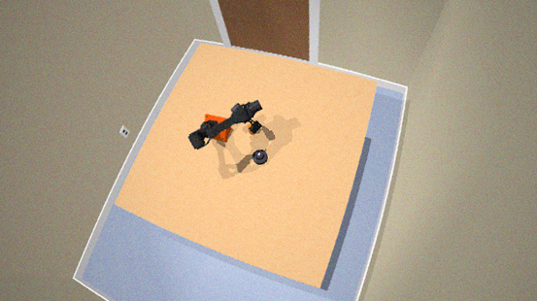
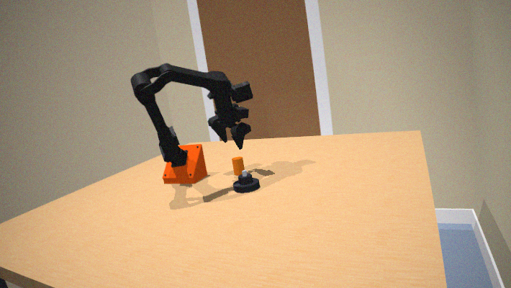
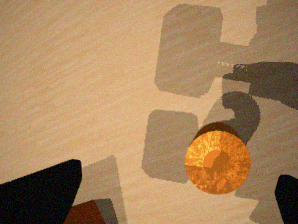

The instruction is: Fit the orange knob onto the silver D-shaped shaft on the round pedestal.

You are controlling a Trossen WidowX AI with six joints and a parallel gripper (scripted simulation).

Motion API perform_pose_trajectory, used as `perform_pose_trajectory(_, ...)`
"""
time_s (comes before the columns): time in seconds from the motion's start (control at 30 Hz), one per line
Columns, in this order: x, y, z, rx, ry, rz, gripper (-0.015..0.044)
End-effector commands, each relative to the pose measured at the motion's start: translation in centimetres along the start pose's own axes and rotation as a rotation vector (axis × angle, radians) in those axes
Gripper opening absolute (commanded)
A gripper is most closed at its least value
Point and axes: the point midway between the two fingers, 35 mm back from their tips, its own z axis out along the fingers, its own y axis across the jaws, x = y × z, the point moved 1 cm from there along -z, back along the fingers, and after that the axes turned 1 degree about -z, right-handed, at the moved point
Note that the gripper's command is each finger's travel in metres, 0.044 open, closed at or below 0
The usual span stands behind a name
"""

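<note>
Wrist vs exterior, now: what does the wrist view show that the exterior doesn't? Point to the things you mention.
Wrist only: the orange knob's top face (image 3: 218,162) straight on, with a round darker centre.

Exterior only: the round pedestal (image 2: 246,185), its silver shaft (image 2: 245,173) bare, and the brown door (image 2: 257,65).

Both: the orange knob (image 2: 237,166) (image 3: 200,172) standing on the table (image 2: 288,230) (image 3: 75,100), and the gripper's open fingers (image 2: 240,137).

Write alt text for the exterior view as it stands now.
A black robot arm holds its open, empty end effector above an upright orange knob on a wooden table. Nearer the camera, a round dark pedestal carries a bare silver shaft.
</note>
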Motion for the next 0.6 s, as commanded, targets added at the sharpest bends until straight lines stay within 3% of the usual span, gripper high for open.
perform_pose_trajectory(0.0,-1.04,-0.27,-2.15,0.203,0.205,-0.013,0.044)
perform_pose_trajectory(0.4,-1.04,-0.27,-2.15,0.202,0.206,-0.028,0.044)
perform_pose_trajectory(0.57,-1.02,-0.29,-2.06,0.174,0.232,-0.289,0.044)
